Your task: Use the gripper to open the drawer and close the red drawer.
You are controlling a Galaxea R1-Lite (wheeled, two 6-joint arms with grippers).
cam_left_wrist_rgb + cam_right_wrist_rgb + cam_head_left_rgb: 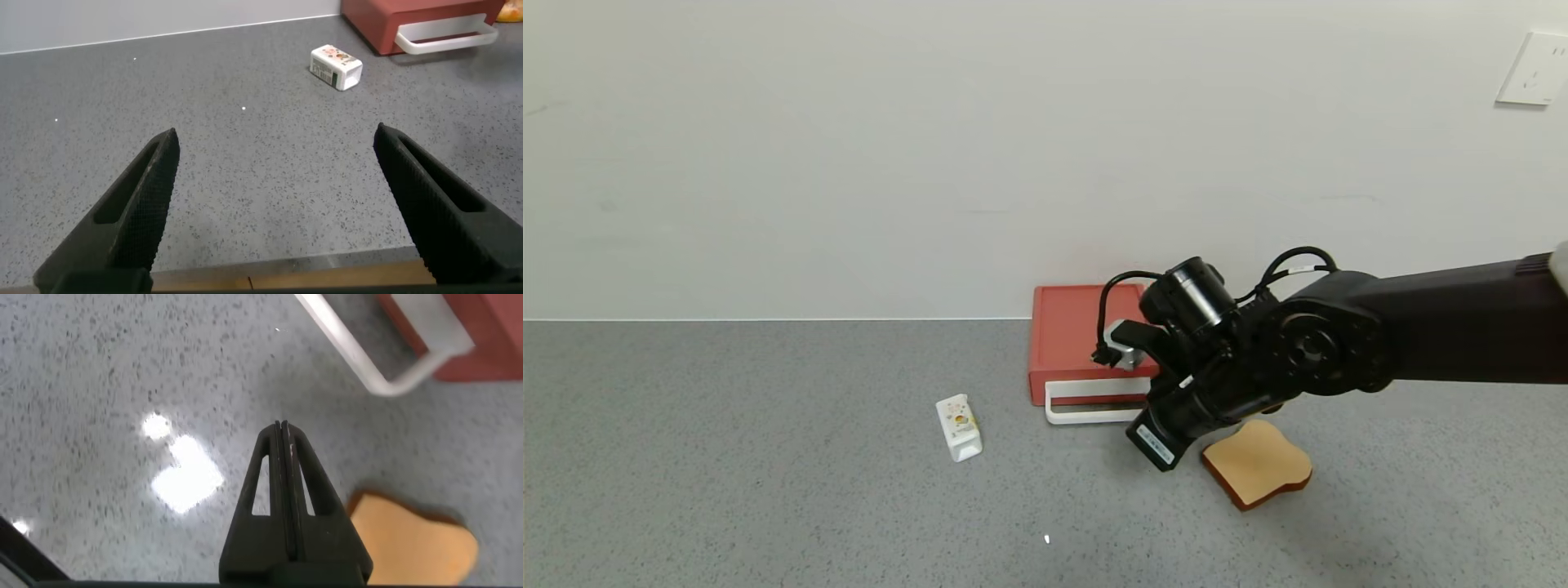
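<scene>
right arm: black shell | looped black cables | white barcode label

In the head view the right part of the drawer and the right end of its handle are covered by the right arm. The toast is clear of the picture edge. The carton print cannot be read.

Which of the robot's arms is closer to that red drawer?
Right. Its pincer hovers just off the red drawer's white handle. The left pincer waits far across the counter.
</scene>
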